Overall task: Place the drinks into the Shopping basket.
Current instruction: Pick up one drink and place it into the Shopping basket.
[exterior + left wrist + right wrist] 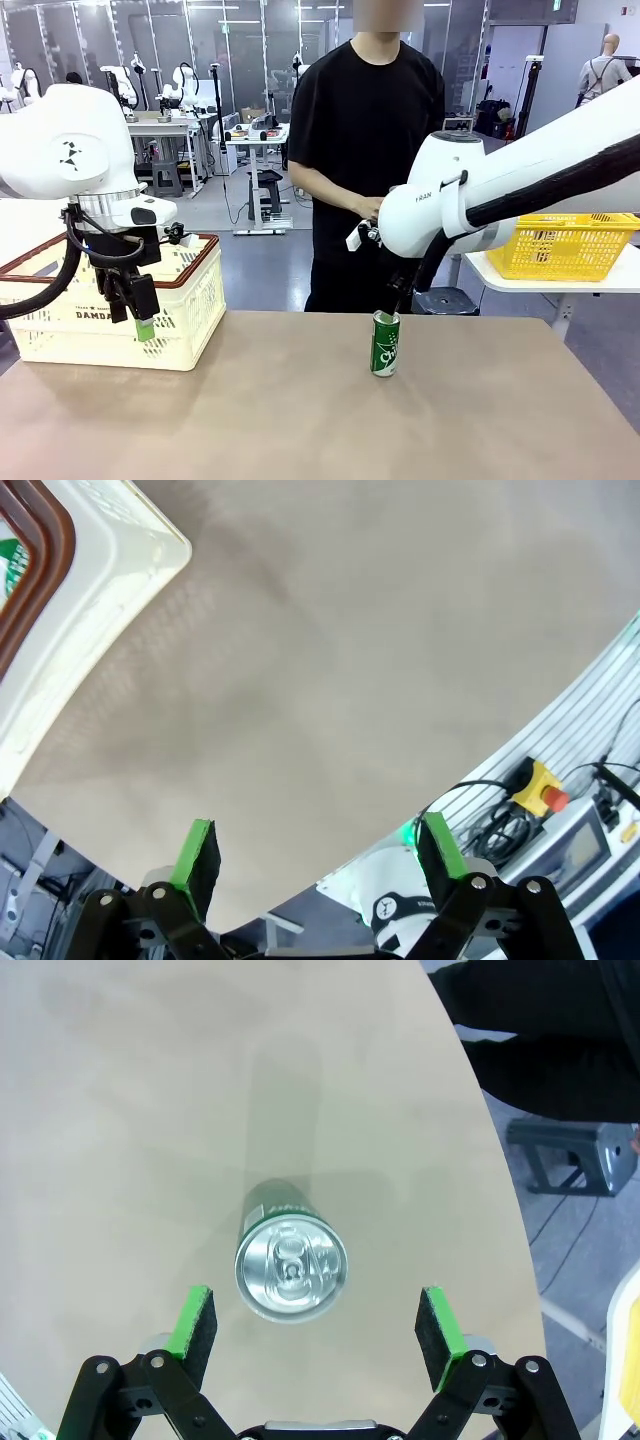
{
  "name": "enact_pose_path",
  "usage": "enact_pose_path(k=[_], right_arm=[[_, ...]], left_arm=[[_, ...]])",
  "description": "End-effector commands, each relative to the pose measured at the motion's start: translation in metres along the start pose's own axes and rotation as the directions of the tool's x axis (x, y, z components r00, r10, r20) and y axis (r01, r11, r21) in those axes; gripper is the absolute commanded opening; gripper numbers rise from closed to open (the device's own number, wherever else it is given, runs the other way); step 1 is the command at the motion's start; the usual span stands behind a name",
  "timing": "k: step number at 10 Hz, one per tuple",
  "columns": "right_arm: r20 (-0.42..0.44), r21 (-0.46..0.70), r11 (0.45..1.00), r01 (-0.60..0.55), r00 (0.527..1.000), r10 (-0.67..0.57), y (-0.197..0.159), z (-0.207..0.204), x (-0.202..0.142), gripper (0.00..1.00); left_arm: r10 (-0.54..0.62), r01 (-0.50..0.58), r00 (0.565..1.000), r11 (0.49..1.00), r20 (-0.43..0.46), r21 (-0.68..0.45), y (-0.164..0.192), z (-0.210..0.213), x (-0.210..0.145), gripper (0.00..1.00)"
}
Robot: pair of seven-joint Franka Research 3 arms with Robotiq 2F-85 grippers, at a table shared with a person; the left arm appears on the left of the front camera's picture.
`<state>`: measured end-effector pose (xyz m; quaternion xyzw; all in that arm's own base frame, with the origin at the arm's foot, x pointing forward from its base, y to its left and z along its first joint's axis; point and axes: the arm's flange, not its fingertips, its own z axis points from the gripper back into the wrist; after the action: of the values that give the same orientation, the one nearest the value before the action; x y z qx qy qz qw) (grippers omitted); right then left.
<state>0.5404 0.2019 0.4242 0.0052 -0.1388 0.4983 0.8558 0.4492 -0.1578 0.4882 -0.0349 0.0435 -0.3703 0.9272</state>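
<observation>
Shopping basket [190,320] stands at the table's [300,420] left edge. Contents hidden in the front view. In the left wrist view a scrap of green shows inside the brown rim, too little to identify.

Left gripper [130,318] [318,825] hangs in front of the basket's near right corner, over bare table, fingers spread wide, nothing between them.

One green drink can [385,343] [290,1265] stands upright right of centre, near the far edge.

Right gripper [315,1295] hangs directly above it, fingers spread, clear of the can.

Yellow basket [560,245] sits on a separate white side table; contents cannot be told.
</observation>
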Motion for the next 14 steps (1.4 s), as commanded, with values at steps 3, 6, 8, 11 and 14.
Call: enact_pose_path(k=[3,6,8,11,14], right_arm=[[-0.005,0.100,0.994,-0.042,0.999,0.042,-0.016,-0.012,0.012,1.00],[-0.030,0.125,0.992,-0.026,0.999,0.029,-0.020,-0.025,0.014,1.00],[-0.044,0.153,0.988,-0.012,0.999,0.019,-0.025,-0.036,0.012,1.00],[-0.034,0.191,0.981,-0.038,0.998,0.045,-0.031,-0.050,0.012,1.00],[-0.042,0.224,0.973,-0.045,0.998,0.056,-0.032,-0.056,0.016,1.00]], left_arm=[[0.002,-0.002,1.000,1.000,0.004,0.001,-0.001,0.002,-0.002,1.00],[0.002,-0.002,1.000,1.000,0.004,0.001,-0.001,0.002,-0.002,1.00],[0.002,-0.002,1.000,1.000,0.004,0.001,-0.001,0.002,-0.002,1.00],[0.002,-0.002,1.000,1.000,0.004,0.001,-0.001,0.002,-0.002,1.00],[0.002,-0.002,1.000,1.000,0.004,0.001,-0.001,0.002,-0.002,1.00]])
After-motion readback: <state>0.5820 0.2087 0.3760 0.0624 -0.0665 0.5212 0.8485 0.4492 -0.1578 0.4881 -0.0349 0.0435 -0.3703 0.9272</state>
